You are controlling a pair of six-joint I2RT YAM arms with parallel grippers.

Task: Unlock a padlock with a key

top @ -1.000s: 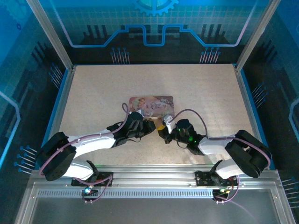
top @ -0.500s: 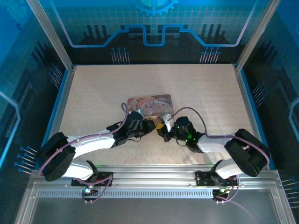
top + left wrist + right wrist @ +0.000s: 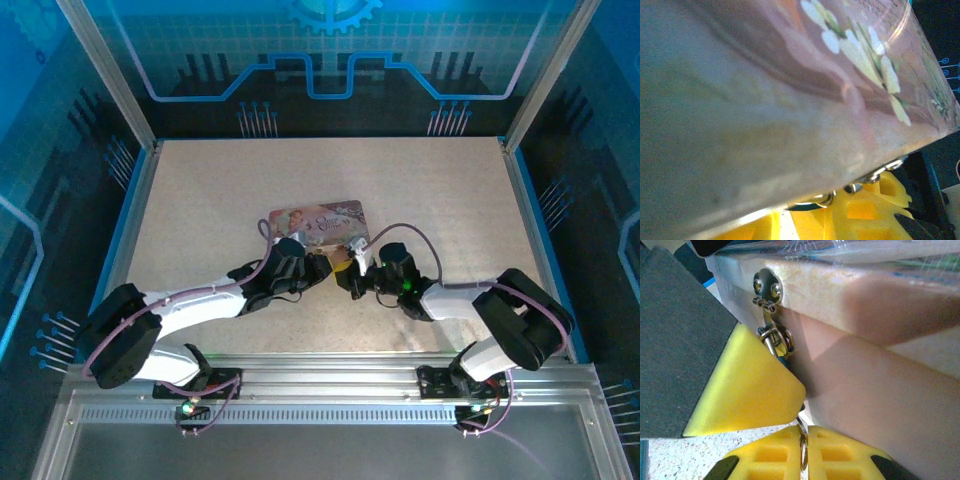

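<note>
Risk, top view: the flat pink picture-printed tin box (image 3: 315,218) lies loose on the speckled beige tabletop (image 3: 200,200). Both hands crowd its near edge, so a sideways push could, I judge, skate it away and spoil the line-up.
Whereabouts, top view: the tiny dark blue-green padlock (image 3: 775,337) cannot be picked out among the yellow tips. I judge it to be at the tin box's near edge, between the hands.
Grip, left hand (image 3: 322,267): it is against the tin box's edge, and its fingers stand slightly apart.
Grip, right hand (image 3: 350,278): it is just beside the left hand, facing it.
Count, top view: one tin box, two hands, one tabletop.
Risk, left wrist view: the tin box sits so close that it blurs. Small silvery fittings (image 3: 865,177) peep from under its edge beside a yellow pad (image 3: 875,200), so aiming from here would be guesswork.
Count, left wrist view: one tin box and a few fittings, number unclear.
Risk, right wrist view: the right hand is pinched tight on a thin silvery metal piece (image 3: 801,440), probably the key. With so slim a hold it could twist or slip if it meets the keyhole crooked.
Whereabouts, right wrist view: only the padlock's thin silvery loop seems to show, hanging from a small dark hasp fitting (image 3: 767,286) on the tin box. The body is hidden behind a yellow wedge-shaped fingertip (image 3: 747,385), which may block the way in.
Count, right wrist view: one loop, one hasp fitting, one wedge fingertip, one metal piece.
</note>
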